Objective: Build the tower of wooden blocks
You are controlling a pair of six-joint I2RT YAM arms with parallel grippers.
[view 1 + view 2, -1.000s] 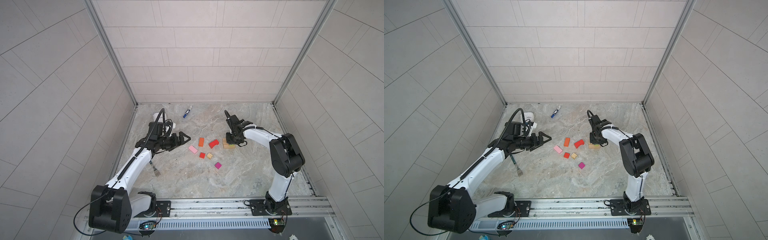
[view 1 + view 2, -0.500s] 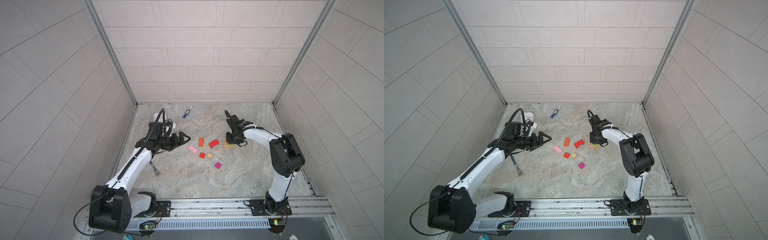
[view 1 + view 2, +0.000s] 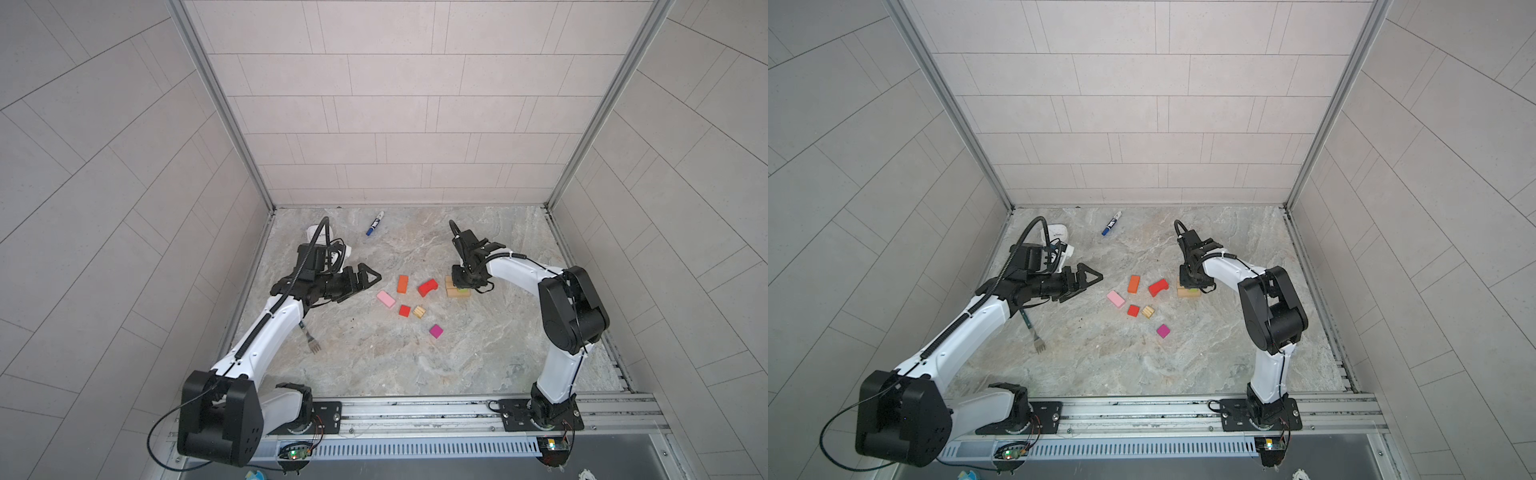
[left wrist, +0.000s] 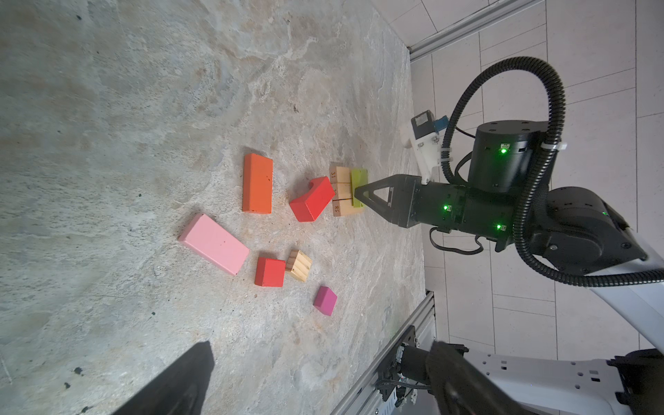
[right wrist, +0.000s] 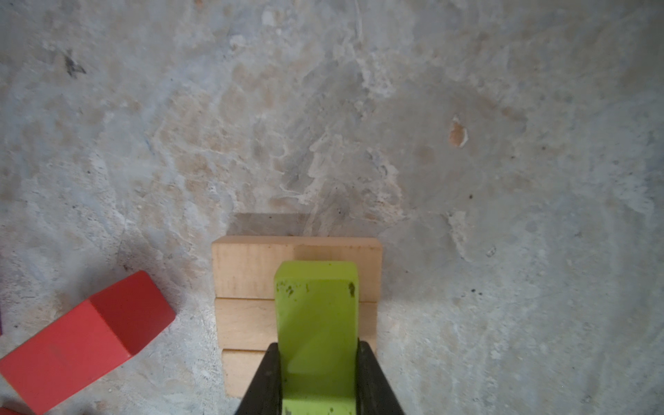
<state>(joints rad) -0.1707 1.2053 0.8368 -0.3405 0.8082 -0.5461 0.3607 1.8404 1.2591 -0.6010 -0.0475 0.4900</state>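
My right gripper pinches the lime bar by its long sides, holding it crosswise over three tan bars laid side by side. I can't tell whether it touches them. The red arch lies just beside that base. My left gripper hangs spread wide, near the pink bar but apart from it.
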